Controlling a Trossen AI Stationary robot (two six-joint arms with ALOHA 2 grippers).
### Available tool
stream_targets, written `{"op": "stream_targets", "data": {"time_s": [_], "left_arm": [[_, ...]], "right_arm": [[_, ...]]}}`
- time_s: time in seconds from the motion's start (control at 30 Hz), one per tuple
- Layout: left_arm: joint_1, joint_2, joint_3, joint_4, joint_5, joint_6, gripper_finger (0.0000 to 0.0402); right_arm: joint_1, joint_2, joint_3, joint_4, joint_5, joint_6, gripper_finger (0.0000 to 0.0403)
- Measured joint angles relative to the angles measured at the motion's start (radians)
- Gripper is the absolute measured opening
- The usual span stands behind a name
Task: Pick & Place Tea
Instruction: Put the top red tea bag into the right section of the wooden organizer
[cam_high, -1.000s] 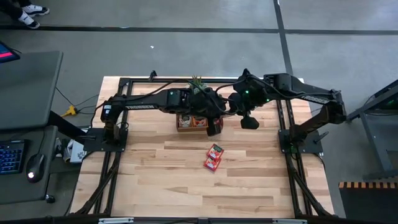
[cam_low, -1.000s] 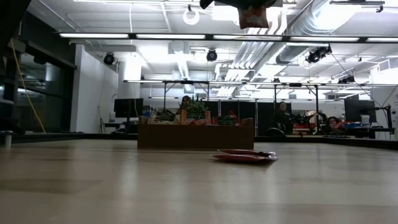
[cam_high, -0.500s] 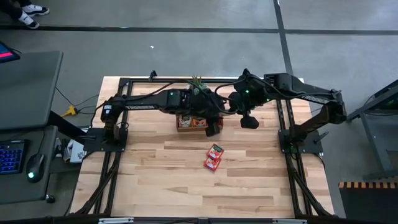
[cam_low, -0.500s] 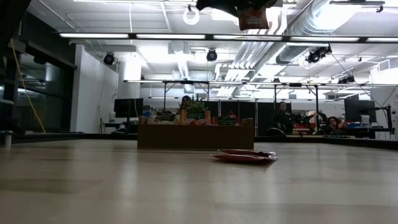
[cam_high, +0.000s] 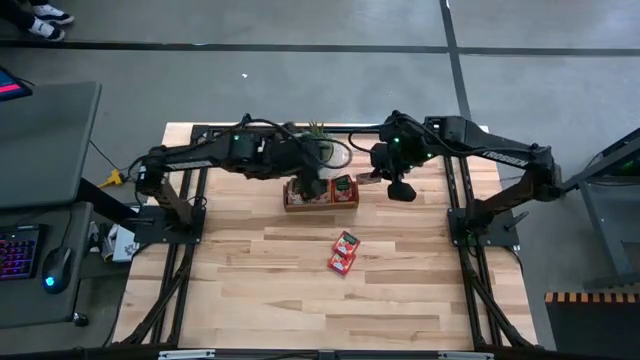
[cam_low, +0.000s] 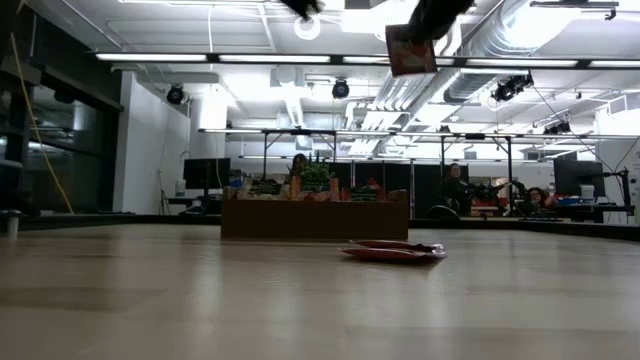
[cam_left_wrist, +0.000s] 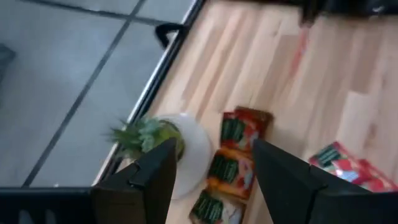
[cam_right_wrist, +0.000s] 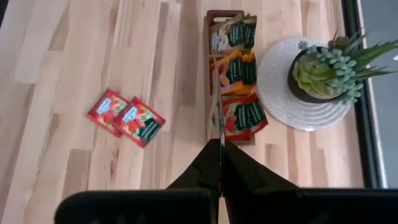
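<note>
Two arms are working over the wooden table (cam_high: 300, 290), and everything sits around the brown tray (cam_high: 320, 193) at the table's far middle. Just behind the tray there's a little green plant (cam_right_wrist: 329, 70) on a pale round mat (cam_right_wrist: 298, 87). The tray itself is stuffed with tea sachets (cam_right_wrist: 239, 93), red-orange and green ones mostly. The left claw (cam_left_wrist: 214, 180) hangs right above the tray's left end, fingers spread wide, nothing in them. The right claw (cam_right_wrist: 221, 149) is up just beside the tray's right end, pinched tight on a single sachet (cam_low: 410, 50) that shows edge-on in its wrist view and dangles high in the low view. Two more red sachets (cam_high: 343, 252) lie overlapping on the table, nearer the front than the tray and well apart from it.
</note>
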Motion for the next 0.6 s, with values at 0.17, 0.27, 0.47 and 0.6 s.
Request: {"op": "stream_targets", "data": {"time_s": [0.17, 0.27, 0.47, 0.6], "left_arm": [[0.025, -0.162, -0.21, 0.101, -0.018, -0.04, 0.0204], [0.037, -0.29, -0.411, 0.173, 0.024, -0.064, 0.0204], [0.063, -0.522, -0.793, 0.493, 0.073, -0.17, 0.0204], [0.062, -0.657, -0.992, 0.59, 0.086, -0.235, 0.0204]], "right_arm": [[-0.045, -0.075, -0.207, 0.204, -0.048, 0.025, 0.0], [-0.054, -0.079, -0.303, 0.301, -0.053, 0.04, 0.0], [-0.075, -0.029, -0.419, 0.471, -0.117, 0.06, 0.0], [-0.095, 0.028, -0.437, 0.526, -0.133, 0.061, 0.0]]}}
